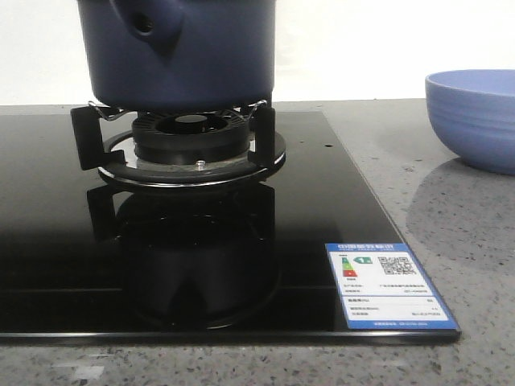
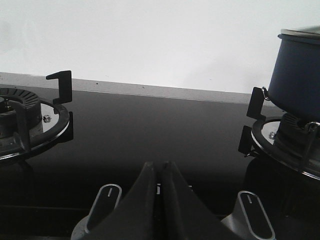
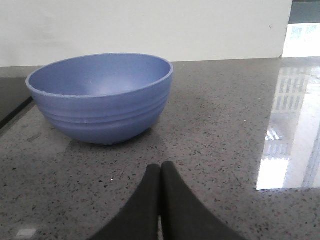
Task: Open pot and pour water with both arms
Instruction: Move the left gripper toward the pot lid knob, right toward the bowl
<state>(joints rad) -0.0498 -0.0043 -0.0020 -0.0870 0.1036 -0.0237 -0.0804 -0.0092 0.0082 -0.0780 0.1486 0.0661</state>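
The dark navy-blue pot [image 1: 185, 52] stands on the gas burner's black supports [image 1: 189, 141], its stubby hollow handle [image 1: 145, 24] facing forward and left. The front view cuts off its top. In the left wrist view the pot [image 2: 297, 75] shows at the far side with a pale lid edge [image 2: 300, 31] on top. My left gripper [image 2: 160, 163] is shut and empty, low over the black glass cooktop between two burners. My right gripper [image 3: 160, 165] is shut and empty, over the grey counter just short of the light-blue bowl. Neither gripper shows in the front view.
A light-blue ribbed bowl [image 3: 102, 95] sits empty on the speckled grey counter [image 3: 225, 130]; it also shows at the front view's right edge [image 1: 475, 117]. A second burner [image 2: 25, 117] and two control knobs [image 2: 102, 200] show in the left wrist view. An energy label [image 1: 385, 283] is stuck on the cooktop's corner.
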